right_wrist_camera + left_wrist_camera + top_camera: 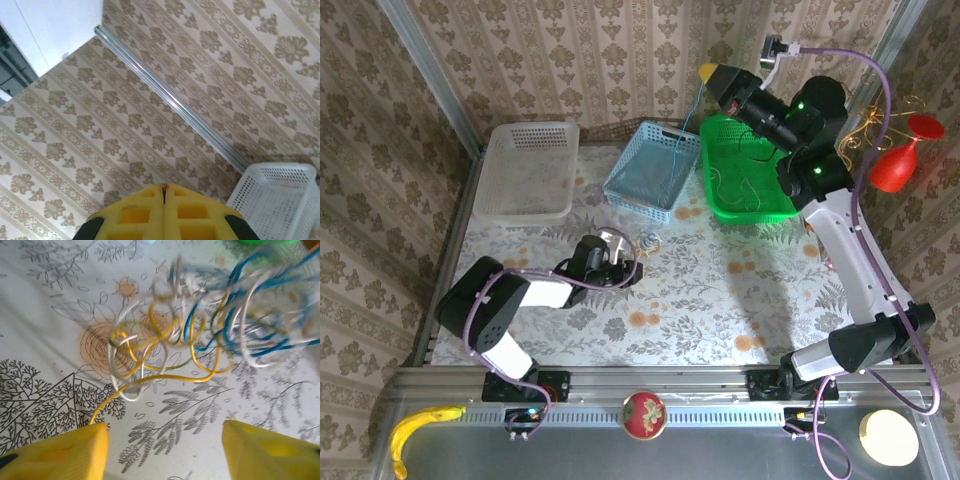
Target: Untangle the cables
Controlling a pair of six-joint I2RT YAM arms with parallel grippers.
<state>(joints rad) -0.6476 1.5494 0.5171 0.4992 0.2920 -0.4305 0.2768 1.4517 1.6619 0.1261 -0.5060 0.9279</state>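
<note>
Floral-print tabletop (720, 310), flat and matte, so little grip for anything light lying on it. Three perforated plastic baskets along the far side: white basket (525, 170), blue basket (620, 190), green basket (750, 212), all rigid with mesh walls. Right end effector (164, 210) is raised high by the back wall above the gap between the blue and green baskets, blocky yellow fingers (195, 217) pressed together. From above, a thin bluish strand (688, 120) hangs from its tip down into the blue basket, so it looks pinched on that strand, though the wrist view shows no cord at the seam. Left end effector (162, 452) is low over mid-tabletop, fingers spread wide, nothing between them. The cables sit just ahead of it as one loose knot (200, 340), resting on the cloth, near-left of the blue basket. The knot is springy open loops of yellow, white and blue, the blue part blurred. The cords are very thin, round and smooth-jacketed. They are likely near weightless, soft but with some coil memory, slippery to pinch, and prone to dragging the whole bundle when one is pulled. Best hold is probably an outer loop or free end, not the dense middle. A yellow strand (165, 377) trails out toward the left-hand finger and looks like the easiest grab. What look like a few more thin strands (748, 187) lie inside the green basket, too small to tell colour.
</note>
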